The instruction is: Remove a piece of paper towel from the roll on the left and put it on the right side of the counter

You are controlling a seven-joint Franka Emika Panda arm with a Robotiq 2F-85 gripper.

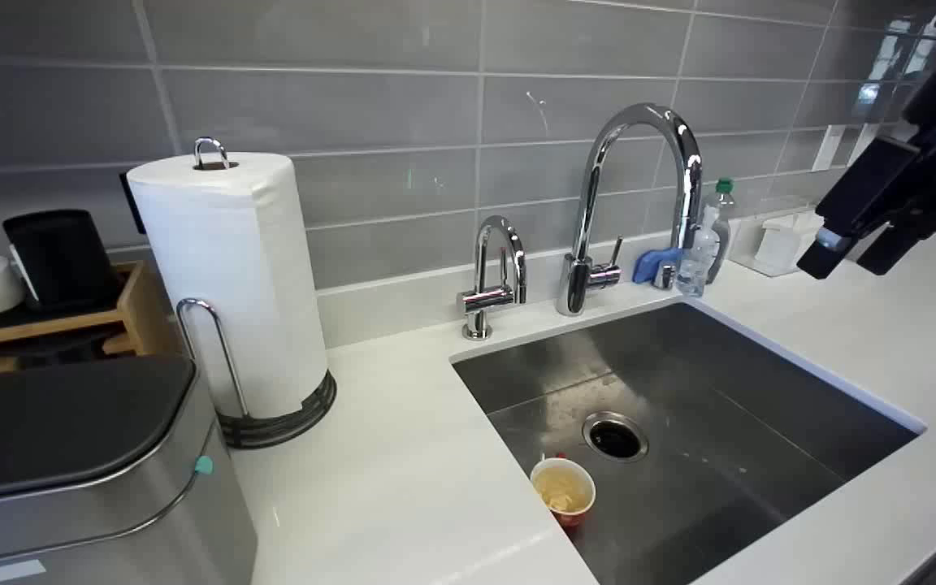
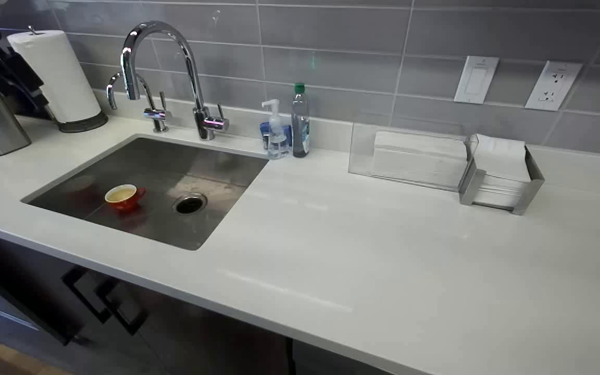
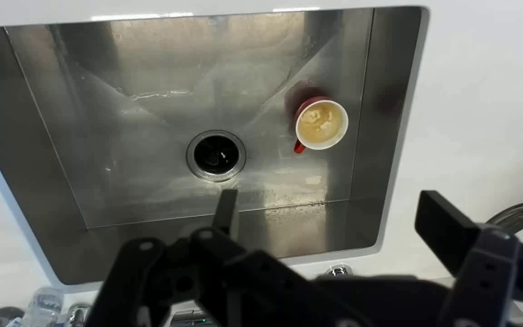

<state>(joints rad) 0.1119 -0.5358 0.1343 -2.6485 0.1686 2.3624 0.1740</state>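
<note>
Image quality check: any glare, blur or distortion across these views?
Wrist view: white glare bars along the sink edge at top of frame; patchy reflections inside it; pincer dark, its nearest parts soft. In an exterior view: pale glare streak on the counter. In both exterior views: roll looks tilted, possibly wide-angle distortion.

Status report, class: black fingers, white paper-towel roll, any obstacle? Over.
Black fingers open, empty. Thick, white, cylindrical paper-towel roll standing, not yet gripped. Tall, arched chrome faucet possibly in the way.
</note>
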